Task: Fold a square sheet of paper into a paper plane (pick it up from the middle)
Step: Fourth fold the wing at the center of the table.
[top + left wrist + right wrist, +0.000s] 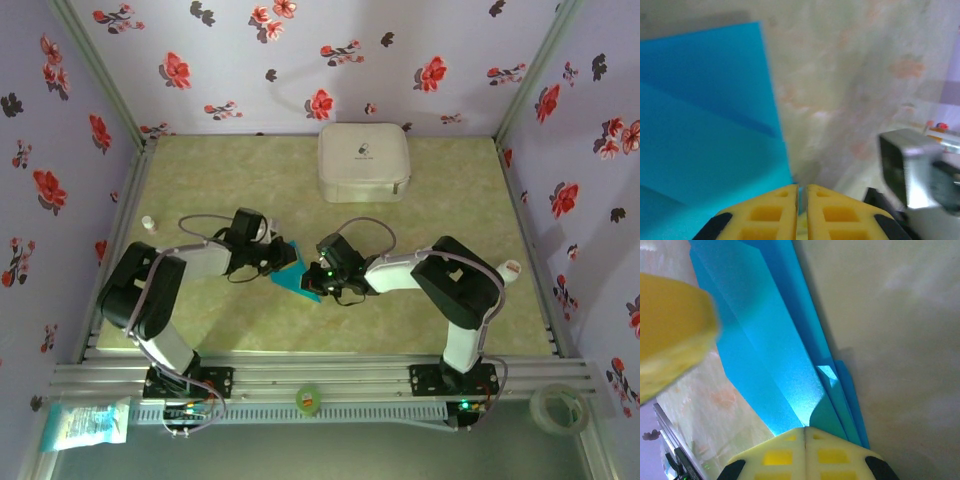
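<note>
1. Table [230, 325]: two arms reach in from the near edge and meet at its middle. Their wrists are very close, so any inward swing could knock them together.
2. Case [363, 162]: white, at the far side, well apart from the work. It looks like no hazard.
3. Paper [296, 282]: turquoise and partly folded, with several layers. It sits mid-table between the two grippers.
   - If the arms pull apart once both hold it, it could tear or slide free.
   - An uneven pull could set the crease crooked.
4. Right gripper [805, 429]: the fingers are pressed together, pinching the layered end of the paper. The layers fan out just beyond the tips, so one could slip out and spoil the fold.
5. Left gripper [802, 187]: the fingers are nearly pressed together, right at a corner of the paper, but are not pinching it. This gripper has no hold on the paper yet.
6. Hard to make out:
   - From above, the grippers cover much of the paper, so its outline is unclear. I cannot tell whether it rests on the table or is lifted.
   - The left wrist view is blurred, so the fingers' distance from the paper is uncertain.
   - A blurred yellow mass in the right wrist view is probably a finger of the left gripper.
</note>
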Robot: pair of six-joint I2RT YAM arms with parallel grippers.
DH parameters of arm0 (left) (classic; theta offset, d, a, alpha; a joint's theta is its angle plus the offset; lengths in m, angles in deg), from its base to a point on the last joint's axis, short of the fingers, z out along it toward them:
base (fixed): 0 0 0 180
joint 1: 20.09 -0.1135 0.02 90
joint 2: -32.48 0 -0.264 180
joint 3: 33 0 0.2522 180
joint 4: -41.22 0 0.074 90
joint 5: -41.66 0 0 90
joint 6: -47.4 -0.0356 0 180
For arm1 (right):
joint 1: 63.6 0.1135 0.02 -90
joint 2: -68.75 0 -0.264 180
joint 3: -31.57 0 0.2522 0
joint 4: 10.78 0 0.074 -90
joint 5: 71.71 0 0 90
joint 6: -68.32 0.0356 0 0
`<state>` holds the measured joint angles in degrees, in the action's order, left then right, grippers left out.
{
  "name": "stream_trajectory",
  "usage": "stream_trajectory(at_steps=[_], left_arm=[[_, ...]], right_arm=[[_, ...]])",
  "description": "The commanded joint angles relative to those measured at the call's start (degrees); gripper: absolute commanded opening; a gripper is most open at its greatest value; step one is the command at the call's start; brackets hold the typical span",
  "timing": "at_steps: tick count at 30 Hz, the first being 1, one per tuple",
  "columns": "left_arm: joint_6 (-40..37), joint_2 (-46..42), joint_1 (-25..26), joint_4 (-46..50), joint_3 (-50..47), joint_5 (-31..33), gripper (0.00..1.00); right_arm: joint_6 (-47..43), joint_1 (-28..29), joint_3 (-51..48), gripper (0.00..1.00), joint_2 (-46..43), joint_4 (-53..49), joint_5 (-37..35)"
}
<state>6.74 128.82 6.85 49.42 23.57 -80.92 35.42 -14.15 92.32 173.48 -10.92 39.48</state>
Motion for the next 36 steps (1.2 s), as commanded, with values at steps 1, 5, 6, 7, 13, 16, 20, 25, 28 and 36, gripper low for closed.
stream_trajectory(at_steps=[1, 5, 6, 7, 13, 16, 20, 25, 28, 36], left_arm=[[-2.57, 2.75, -1.75, -1.32, -0.66, 0.33, 0.12], [-4.96, 4.78, -5.18, -0.05, -0.32, 0.45, 0.12], [-5.74, 5.25, -6.08, 0.91, 0.15, 0.56, 0.12], [-6.90, 5.96, -6.90, 2.10, 0.82, 0.74, 0.12], [-10.15, 7.54, -11.20, 7.87, 5.08, 0.58, 0.12], [-11.68, 5.55, -11.21, 11.76, 7.38, 1.69, 0.14], [-11.15, 2.01, -10.82, 14.16, 8.52, 2.19, 0.14], [-9.34, -5.12, -6.80, 13.32, 6.90, 2.79, 0.14], [-8.52, -5.82, -4.31, 9.82, 4.93, 1.67, 0.14], [-7.55, 2.25, -3.32, 5.12, 4.48, 1.50, 0.11]], right_arm=[[0.47, 0.60, -1.01, 0.02, 2.37, -5.64, -3.34], [0.57, 0.74, -1.53, 0.01, 2.16, -5.64, -3.40], [0.60, 0.82, -1.69, 0.01, 2.17, -5.59, -3.41], [0.71, 0.89, -1.85, 0.01, 2.28, -5.30, -3.35], [1.08, 1.01, -1.95, 0.01, 2.70, -4.62, -2.84], [1.17, 1.15, -2.14, 0.01, 2.71, -4.48, -3.07], [1.34, 1.14, -2.16, 0.01, 2.98, -3.87, -2.86], [1.43, 1.21, -1.89, 0.01, 3.02, -3.52, -2.85], [1.52, 1.26, -1.74, 0.01, 2.98, -3.43, -2.99], [0.45, 1.16, -0.64, 0.01, 2.51, -5.24, -2.73]])
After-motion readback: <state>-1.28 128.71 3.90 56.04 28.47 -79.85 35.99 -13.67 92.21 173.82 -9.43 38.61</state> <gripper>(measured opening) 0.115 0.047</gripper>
